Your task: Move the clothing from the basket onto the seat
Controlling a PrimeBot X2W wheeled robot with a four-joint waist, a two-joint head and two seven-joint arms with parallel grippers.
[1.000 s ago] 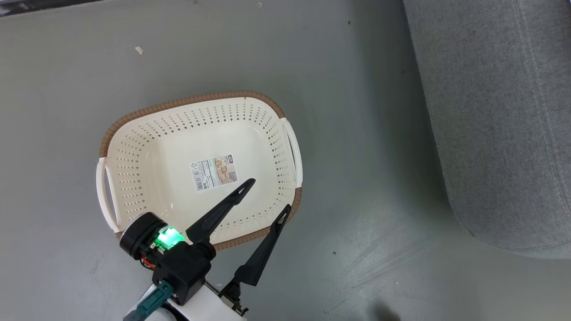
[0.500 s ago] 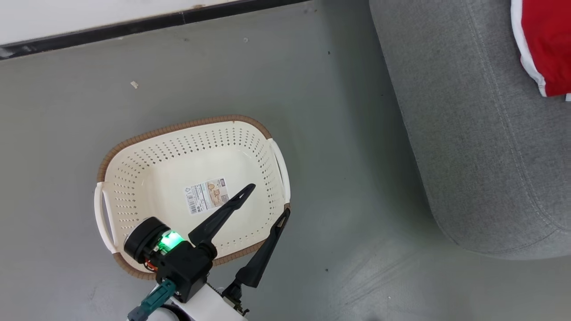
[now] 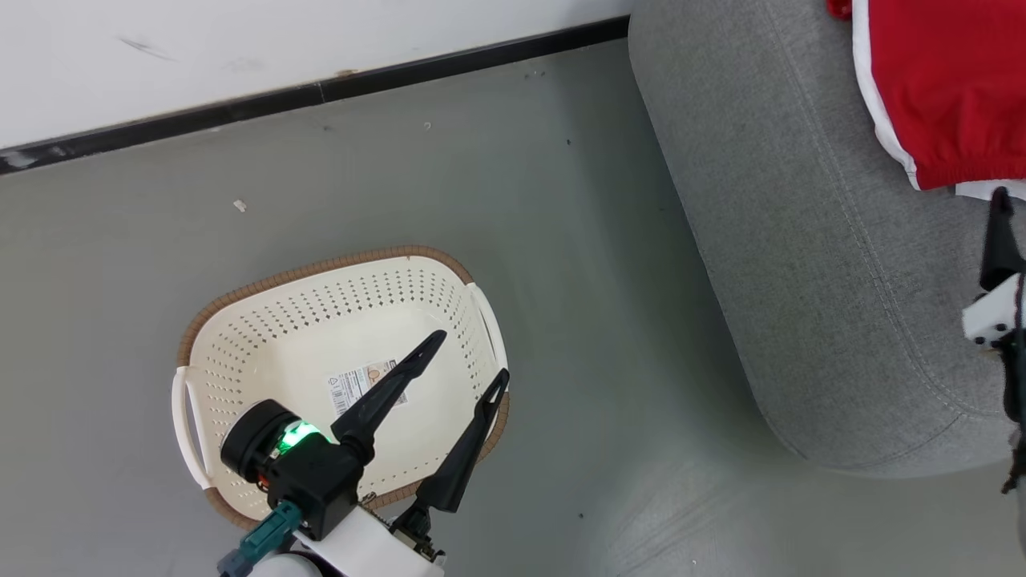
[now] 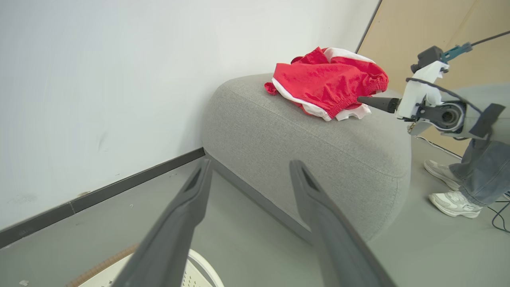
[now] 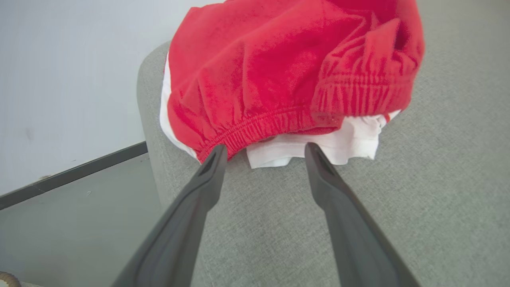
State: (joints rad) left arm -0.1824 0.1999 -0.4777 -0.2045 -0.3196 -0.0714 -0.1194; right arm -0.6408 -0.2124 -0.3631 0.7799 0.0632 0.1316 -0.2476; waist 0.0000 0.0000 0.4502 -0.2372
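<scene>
The cream basket (image 3: pixel 240 336) stands on the grey floor with nothing in it but its paper label (image 3: pixel 361 383). My left gripper (image 3: pixel 471 355) hangs open above the basket's right end, holding nothing. Red clothing (image 3: pixel 946 88) with white trim lies bunched on top of the grey seat (image 3: pixel 785 240). In the right wrist view my right gripper (image 5: pixel 265 148) is open, its tips just short of the clothing's (image 5: pixel 279 71) elastic hem, nothing held between them. The left wrist view shows the clothing (image 4: pixel 326 79) on the seat (image 4: pixel 318 143) and my right gripper (image 4: pixel 374 103) beside it.
A white wall with a dark skirting strip (image 3: pixel 321 88) runs behind the basket and seat. A person's legs and white shoes (image 4: pixel 454 203) stand on the floor beyond the seat, near a thin cable (image 4: pixel 500 219). Grey floor (image 3: pixel 609 361) separates basket and seat.
The head camera has tilted up, bringing the wall, the red clothing and the right gripper into view. The left gripper stays open over the basket.
</scene>
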